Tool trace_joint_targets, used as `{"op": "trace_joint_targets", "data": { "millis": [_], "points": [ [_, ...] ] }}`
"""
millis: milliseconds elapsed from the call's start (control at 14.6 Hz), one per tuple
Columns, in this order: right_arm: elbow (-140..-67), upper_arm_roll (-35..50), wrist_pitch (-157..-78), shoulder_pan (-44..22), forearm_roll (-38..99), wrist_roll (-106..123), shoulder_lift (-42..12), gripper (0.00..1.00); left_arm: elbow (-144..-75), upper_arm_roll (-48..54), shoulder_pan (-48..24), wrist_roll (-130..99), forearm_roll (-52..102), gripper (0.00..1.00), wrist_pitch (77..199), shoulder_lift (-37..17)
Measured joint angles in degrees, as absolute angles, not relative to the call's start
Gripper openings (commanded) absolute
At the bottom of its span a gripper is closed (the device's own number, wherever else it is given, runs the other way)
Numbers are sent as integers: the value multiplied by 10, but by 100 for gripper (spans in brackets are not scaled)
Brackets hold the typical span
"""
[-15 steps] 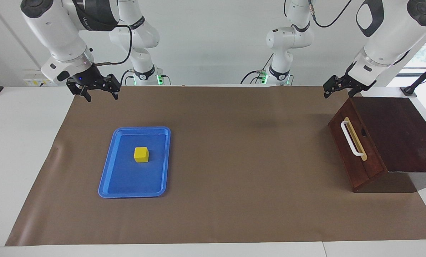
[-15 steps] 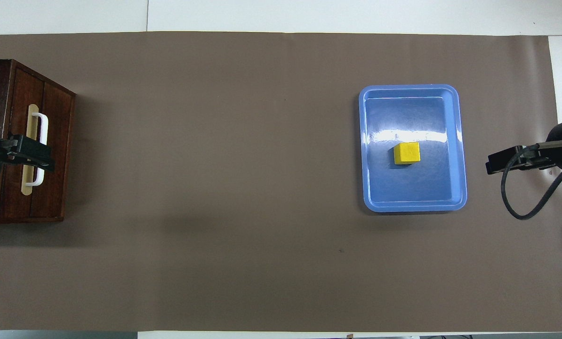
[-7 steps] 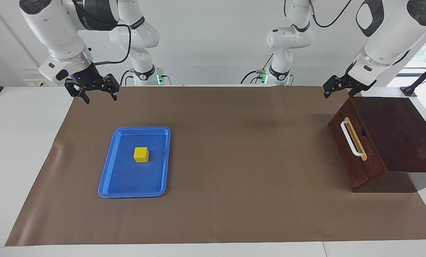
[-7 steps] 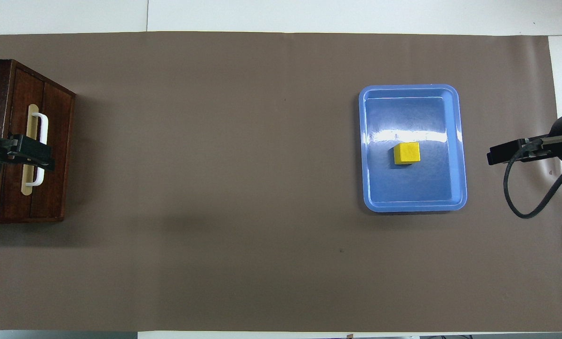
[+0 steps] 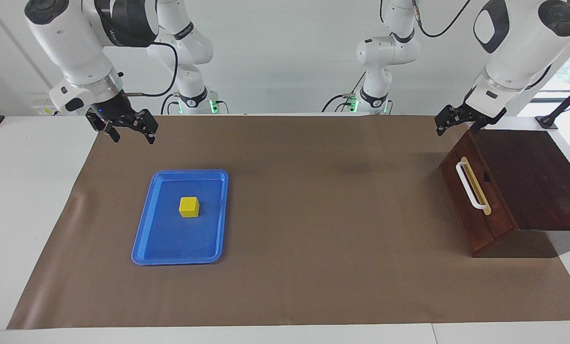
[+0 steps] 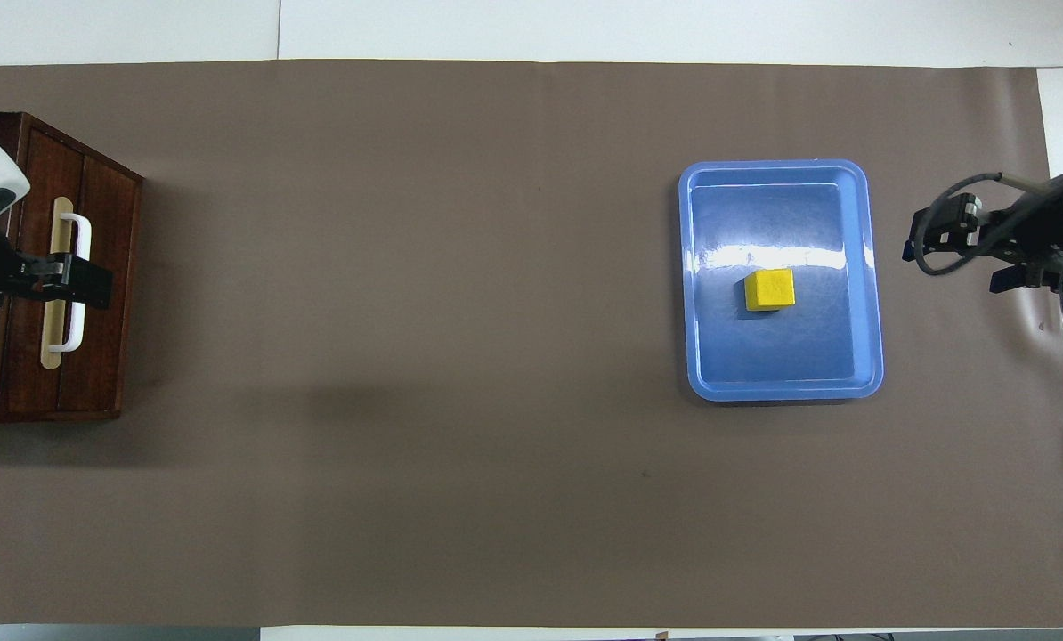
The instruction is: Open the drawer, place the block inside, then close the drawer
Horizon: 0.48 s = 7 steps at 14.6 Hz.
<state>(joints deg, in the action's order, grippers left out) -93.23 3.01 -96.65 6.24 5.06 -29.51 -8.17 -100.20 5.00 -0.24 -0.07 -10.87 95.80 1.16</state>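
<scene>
Nothing done yet, by the look of it. Wide shallow drawer (image 5: 476, 200) w/ white bar handle (image 5: 470, 186) on tan strip sits flush in dark reddish-brown wooden box (image 5: 528, 181) at left arm's end of table, i.e. fully shut. Small bright yellow cube block (image 5: 189, 207) lying inside flat blue plastic tray (image 5: 144, 239) toward right arm's end, untouched, nothing near it.

Left gripper (image 5: 457, 125) up in air over box's edge nearest the robots, fingers apart, empty; from overhead seems to cover handle but in facing view clearly raised, not touching. Right gripper (image 5: 128, 134) hanging over brown paper mat (image 5: 313, 267) close to robots' edge, beside tray's end, fingers apart, holding nothing.

Left to do, prob. all of it: grab handle & pull drawer out, pick block off tray, carry across table, drop in drawer, push shut. Likely step in hand: left arm lining up on handle.
</scene>
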Motion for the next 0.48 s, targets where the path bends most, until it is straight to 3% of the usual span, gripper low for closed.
{"op": "trace_joint_targets", "data": {
  "millis": [478],
  "points": [
    [-951,29,-1037,71,206,-679,-147,100,-1080,50,-7,-33,-222,100,1078,-14]
  ]
}}
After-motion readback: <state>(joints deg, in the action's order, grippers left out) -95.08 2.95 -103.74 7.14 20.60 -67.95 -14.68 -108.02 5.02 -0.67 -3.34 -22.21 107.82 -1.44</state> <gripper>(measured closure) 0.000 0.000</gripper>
